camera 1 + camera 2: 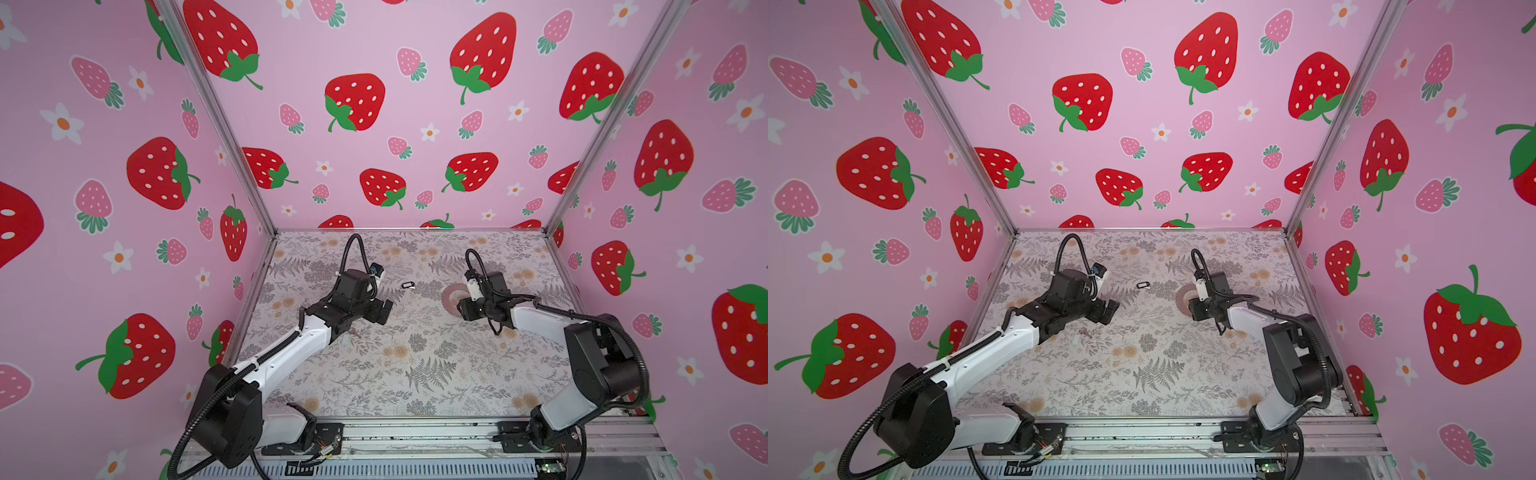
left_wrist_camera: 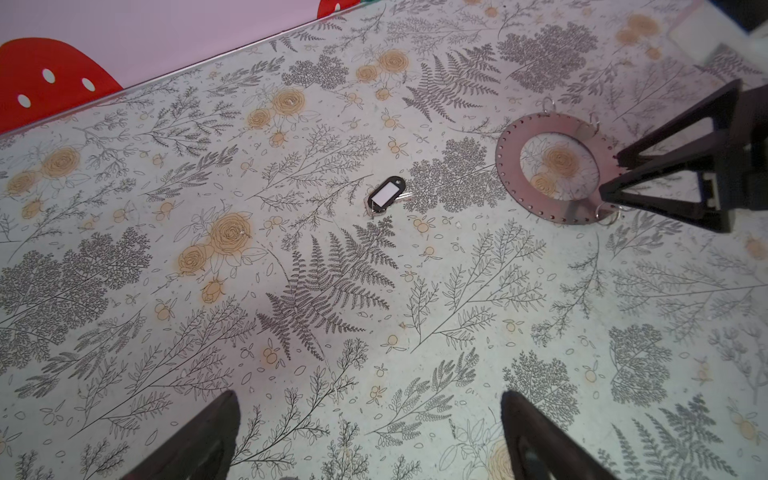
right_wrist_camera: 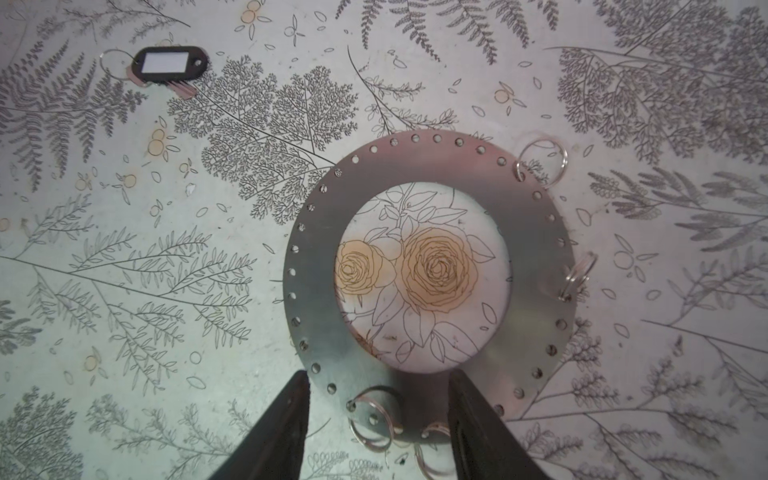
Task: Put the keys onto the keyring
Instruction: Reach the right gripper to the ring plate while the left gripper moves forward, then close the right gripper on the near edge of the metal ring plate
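The keyring (image 3: 311, 270), a flat silvery washer-shaped ring with small wire loops (image 3: 540, 162) on its rim, lies flat on the floral table at the right middle in both top views (image 1: 451, 297) (image 1: 1182, 301). My right gripper (image 3: 379, 376) reaches down over its near rim. The jaws are apart, one fingertip (image 3: 301, 382) just outside the rim, the other over the band. A key with a black-rimmed white tag (image 2: 386, 193) (image 1: 408, 285) lies left of the ring. A dark key (image 1: 354, 331) lies beside my left forearm. My left gripper (image 2: 370, 399) hovers open and empty, short of the tagged key.
Pink strawberry walls close in the table (image 1: 415, 374) on three sides, close behind the ring and key. A metal rail (image 1: 415, 436) with both arm bases runs along the front edge. The right gripper's fingers (image 2: 665, 174) show at the ring's edge in the left wrist view.
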You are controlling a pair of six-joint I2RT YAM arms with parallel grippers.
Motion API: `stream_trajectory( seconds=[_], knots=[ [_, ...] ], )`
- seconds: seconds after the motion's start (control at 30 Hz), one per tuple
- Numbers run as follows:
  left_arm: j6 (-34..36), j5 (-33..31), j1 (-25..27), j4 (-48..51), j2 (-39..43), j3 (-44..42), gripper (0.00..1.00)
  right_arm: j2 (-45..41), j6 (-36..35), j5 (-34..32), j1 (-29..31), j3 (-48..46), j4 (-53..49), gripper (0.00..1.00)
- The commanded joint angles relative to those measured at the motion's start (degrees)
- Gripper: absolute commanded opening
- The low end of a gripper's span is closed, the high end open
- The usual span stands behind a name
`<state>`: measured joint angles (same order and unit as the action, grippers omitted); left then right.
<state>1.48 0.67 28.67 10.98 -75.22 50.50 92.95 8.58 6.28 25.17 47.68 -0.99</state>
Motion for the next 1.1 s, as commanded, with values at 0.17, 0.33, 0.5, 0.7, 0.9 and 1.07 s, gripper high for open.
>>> stream_trajectory(
  seconds=[0.17, 0.33, 0.5, 0.7, 0.9, 1.07],
  knots=[
    [0.85, 0.39, 1.65, 0.91, -1.32, 2.21, 0.99, 2.31, -2.48, -0.23, 0.14, 2.97, -5.8, 0.41],
    [0.68, 0.66, 2.35, 0.78, -2.11, 2.82, 0.99, 3.85, -3.4, -1.87, 0.14, 4.08, -7.66, 0.36],
    [1.17, 1.71, 2.38, 0.64, -2.6, 3.8, 0.99, 4.61, -4.0, -2.2, 0.14, 4.26, -7.39, 0.37],
    [1.78, 2.22, 2.45, 1.15, -3.31, 4.58, 1.0, 5.25, -3.82, -3.34, 0.23, 4.44, -7.79, 0.37],
    [2.3, 2.28, 2.88, 1.58, -3.61, 4.96, 1.0, 4.8, -4.62, -6.22, 1.01, 4.88, -9.06, 0.36],
    [2.57, 1.95, 3.23, 1.38, -3.13, 4.66, 1.0, 3.33, -5.04, -5.99, 1.29, 4.91, -10.45, 0.36]
  ],
)
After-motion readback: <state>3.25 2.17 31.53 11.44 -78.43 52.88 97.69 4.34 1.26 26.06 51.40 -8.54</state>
